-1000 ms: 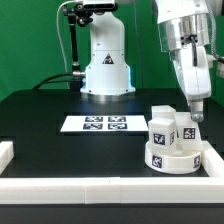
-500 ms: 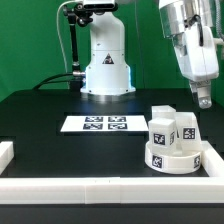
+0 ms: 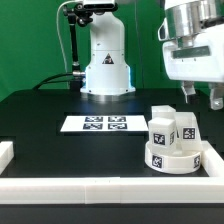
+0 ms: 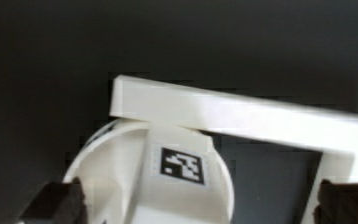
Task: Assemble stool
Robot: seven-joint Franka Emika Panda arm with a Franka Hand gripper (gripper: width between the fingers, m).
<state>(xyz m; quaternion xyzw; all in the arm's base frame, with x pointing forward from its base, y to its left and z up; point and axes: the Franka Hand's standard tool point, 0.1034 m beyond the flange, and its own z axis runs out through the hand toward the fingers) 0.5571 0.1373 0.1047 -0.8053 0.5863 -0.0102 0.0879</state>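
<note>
The round white stool seat [image 3: 170, 157] lies in the front corner on the exterior view's right. Short white tagged legs [image 3: 163, 126] stand upright on it, packed side by side. My gripper [image 3: 201, 96] hangs open and empty above and slightly right of them. In the wrist view a white tagged stool part [image 4: 158, 165] shows between my two dark fingertips [image 4: 55, 205], and the gripper [image 4: 197, 212] holds nothing. I cannot tell from that view whether the part is a leg or the seat.
The marker board [image 3: 95, 124] lies flat mid-table. White border rails run along the front [image 3: 90, 185], the left [image 3: 8, 152] and the right corner [image 4: 247, 110]. The robot base [image 3: 107, 65] stands at the back.
My gripper has opened wider and turned, so both fingers now show spread apart. The seat and legs have not moved.
</note>
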